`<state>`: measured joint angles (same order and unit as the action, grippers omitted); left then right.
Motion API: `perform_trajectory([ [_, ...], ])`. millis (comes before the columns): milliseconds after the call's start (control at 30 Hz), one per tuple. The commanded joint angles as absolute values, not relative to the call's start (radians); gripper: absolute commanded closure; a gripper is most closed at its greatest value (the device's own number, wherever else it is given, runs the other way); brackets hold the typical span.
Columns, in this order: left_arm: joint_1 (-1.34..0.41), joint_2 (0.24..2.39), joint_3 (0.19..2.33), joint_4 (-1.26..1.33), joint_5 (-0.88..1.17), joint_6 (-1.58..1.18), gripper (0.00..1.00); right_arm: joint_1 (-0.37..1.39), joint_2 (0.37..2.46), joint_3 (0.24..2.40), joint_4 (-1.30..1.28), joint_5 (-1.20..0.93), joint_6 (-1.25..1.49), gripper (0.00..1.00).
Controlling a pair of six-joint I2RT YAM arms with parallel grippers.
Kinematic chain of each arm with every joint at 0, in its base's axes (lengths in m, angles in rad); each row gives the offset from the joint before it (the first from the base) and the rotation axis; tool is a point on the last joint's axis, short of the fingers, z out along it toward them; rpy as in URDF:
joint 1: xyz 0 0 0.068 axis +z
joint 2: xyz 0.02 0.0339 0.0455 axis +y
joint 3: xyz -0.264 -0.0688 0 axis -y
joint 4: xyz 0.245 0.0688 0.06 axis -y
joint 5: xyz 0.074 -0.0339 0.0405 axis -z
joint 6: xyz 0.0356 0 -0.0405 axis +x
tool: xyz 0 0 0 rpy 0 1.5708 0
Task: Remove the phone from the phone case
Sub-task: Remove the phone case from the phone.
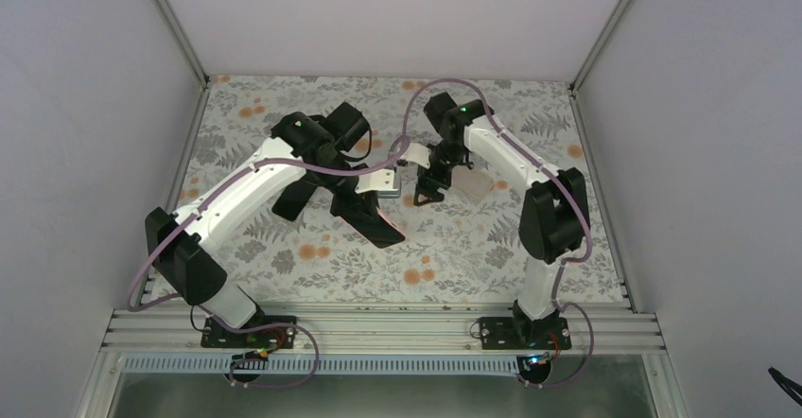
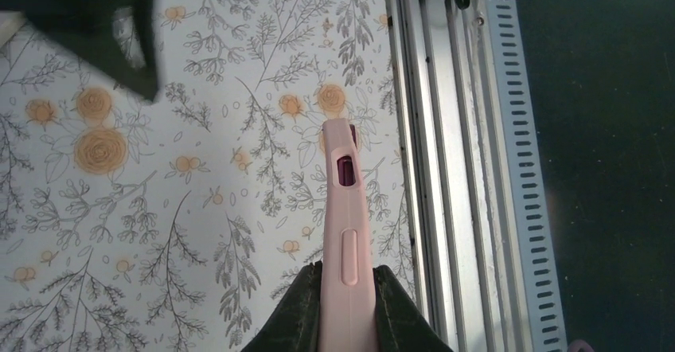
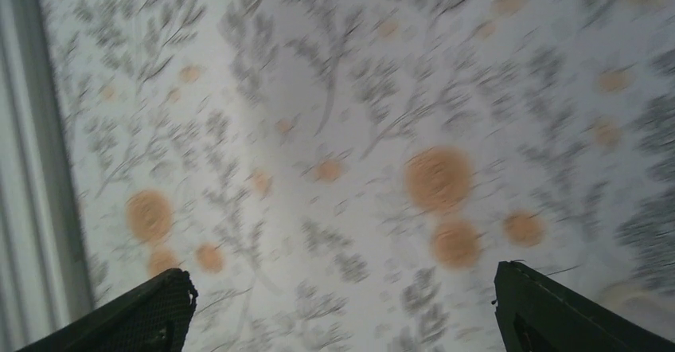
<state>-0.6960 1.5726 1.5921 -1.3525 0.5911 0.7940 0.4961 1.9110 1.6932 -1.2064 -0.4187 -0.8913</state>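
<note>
A pink phone case (image 2: 344, 217) stands edge-on between the dark fingers of my left gripper (image 2: 346, 269), which is shut on it. A dark maroon phone (image 2: 345, 170) shows through a cut-out in the case's side. In the top view the case (image 1: 380, 180) is held above the middle of the floral table, with the left gripper (image 1: 378, 193) around it. My right gripper (image 1: 430, 187) hangs just right of the case, apart from it. In the right wrist view the right gripper (image 3: 342, 276) is wide open and empty over the blurred tablecloth.
A pale flat object (image 1: 474, 183) lies on the table right of the right gripper. The aluminium rail (image 1: 378, 328) runs along the near edge and also shows in the left wrist view (image 2: 446, 169). Grey walls enclose the table.
</note>
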Motion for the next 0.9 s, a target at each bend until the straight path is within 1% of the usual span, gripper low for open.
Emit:
perform_trajectory([
  [0,-0.693,1.578,1.629,-1.329,0.574,0.788,0.98,0.544,1.762,1.546,-1.254,-0.459,-0.907,0.07],
  [200,-0.690,1.598,1.637,-1.306,0.560,0.784,0.98,0.641,1.635,1.435,-1.221,-0.483,-0.842,0.06],
  [333,-0.690,1.608,1.659,-1.308,0.576,0.784,0.98,0.691,1.632,1.399,-1.185,-0.480,-0.805,0.06],
  [567,-0.690,1.603,1.677,-1.313,0.605,0.773,0.98,0.695,1.642,1.367,-1.126,-0.475,-0.798,0.07],
  [867,-0.691,1.596,1.697,-1.337,0.626,0.772,0.98,0.669,1.652,1.389,-1.088,-0.477,-0.797,0.09],
])
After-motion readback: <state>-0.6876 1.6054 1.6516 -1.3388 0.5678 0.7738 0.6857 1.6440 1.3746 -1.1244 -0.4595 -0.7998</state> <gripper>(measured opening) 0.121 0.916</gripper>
